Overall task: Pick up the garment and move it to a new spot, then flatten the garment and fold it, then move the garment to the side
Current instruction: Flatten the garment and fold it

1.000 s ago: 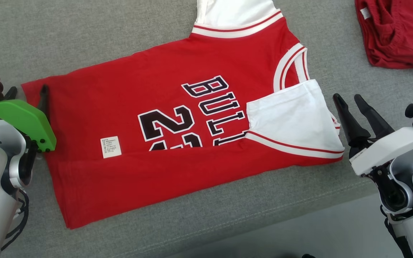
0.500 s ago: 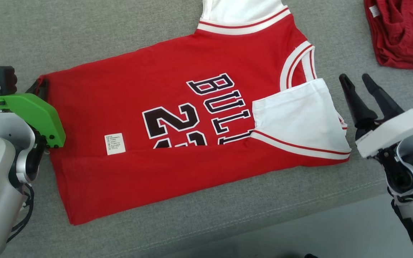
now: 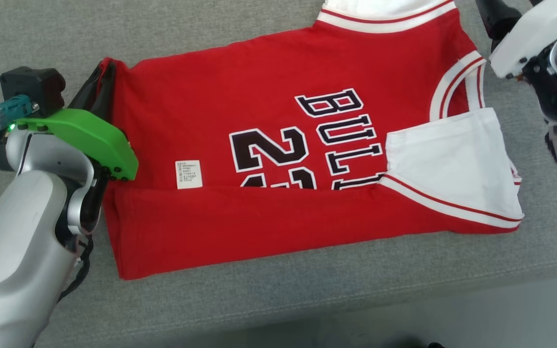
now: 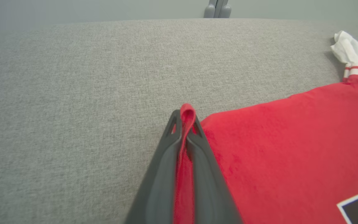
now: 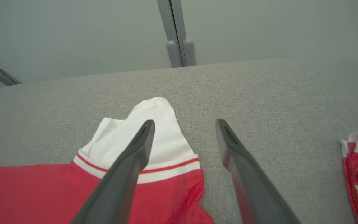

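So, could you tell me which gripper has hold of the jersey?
The left gripper, shut on a corner of the jersey; the right gripper hangs open near the white sleeve.

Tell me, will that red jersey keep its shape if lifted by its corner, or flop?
Probably flop: the jersey bunches thinly inside the shut left pincer. Likely light, since it lies flat in soft folds. It may drag rather than slide on the rough grey cushion.

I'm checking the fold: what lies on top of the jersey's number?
The jersey's own folded-up red edge covers the digits' lower part; a white sleeve overlaps the lettering's end. The covered print cannot be read.
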Controlling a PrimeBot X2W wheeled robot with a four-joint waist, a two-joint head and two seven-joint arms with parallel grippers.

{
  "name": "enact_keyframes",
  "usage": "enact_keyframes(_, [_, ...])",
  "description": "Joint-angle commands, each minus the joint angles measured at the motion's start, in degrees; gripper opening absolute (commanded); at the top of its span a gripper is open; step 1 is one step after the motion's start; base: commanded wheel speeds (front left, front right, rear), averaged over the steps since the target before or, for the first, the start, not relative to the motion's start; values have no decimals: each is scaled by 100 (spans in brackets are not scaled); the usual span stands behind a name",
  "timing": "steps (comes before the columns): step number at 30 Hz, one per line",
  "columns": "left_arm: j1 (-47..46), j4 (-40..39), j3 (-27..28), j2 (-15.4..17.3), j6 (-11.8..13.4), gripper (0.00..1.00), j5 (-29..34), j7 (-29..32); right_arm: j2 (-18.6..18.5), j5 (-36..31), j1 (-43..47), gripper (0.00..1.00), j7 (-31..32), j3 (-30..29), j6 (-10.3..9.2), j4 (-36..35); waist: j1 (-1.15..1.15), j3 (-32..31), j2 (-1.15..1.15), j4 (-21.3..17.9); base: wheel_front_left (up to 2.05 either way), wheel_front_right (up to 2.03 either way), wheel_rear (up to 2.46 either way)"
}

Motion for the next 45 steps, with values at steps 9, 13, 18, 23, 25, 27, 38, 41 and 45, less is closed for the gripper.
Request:
enact_keyframes(9, [-473,-96,-180,-458,-51,0,136,-232,-43,-532,-1801,100,771,396,-1,1434,0,755,0,880,0,0,0])
enact_keyframes(13, [-668,26,-255,-653,-126,0,169,-315,-52,-767,-2260,100,1030,514,-1,1945,0,887,0,1100,0,0,0])
enact_keyframes(18, [-881,253,-355,-888,-218,0,190,-405,-80,-1095,-2647,100,1185,580,-1,2490,0,955,0,1290,0,0,0])
enact_keyframes(23, [-1015,475,-410,-1035,-313,0,185,-489,-13,-1199,-2753,100,1466,710,1,2902,0,915,0,1375,0,0,0])
enact_keyframes(25, [-1049,534,-422,-1060,-354,0,183,-509,-16,-1245,-2760,61,1486,776,1,2987,0,894,0,1375,0,0,0])
enact_keyframes(27, [-1080,605,-425,-1057,-366,0,176,-525,8,-1238,-2744,33,1460,805,1,3042,0,861,0,1360,0,0,0])
enact_keyframes(38, [-955,949,-373,-926,-508,0,-12,-500,149,-1081,-2654,0,630,807,-2,3104,0,437,0,1034,0,0,0])
enact_keyframes(41, [-861,1051,-308,-877,-569,0,-146,-531,195,-899,-2539,0,369,867,-2,3031,0,251,0,908,0,0,0])
enact_keyframes(45, [-742,1116,-246,-795,-634,0,-237,-582,195,-681,-2357,0,145,1010,-2,2874,0,47,0,757,0,0,0])
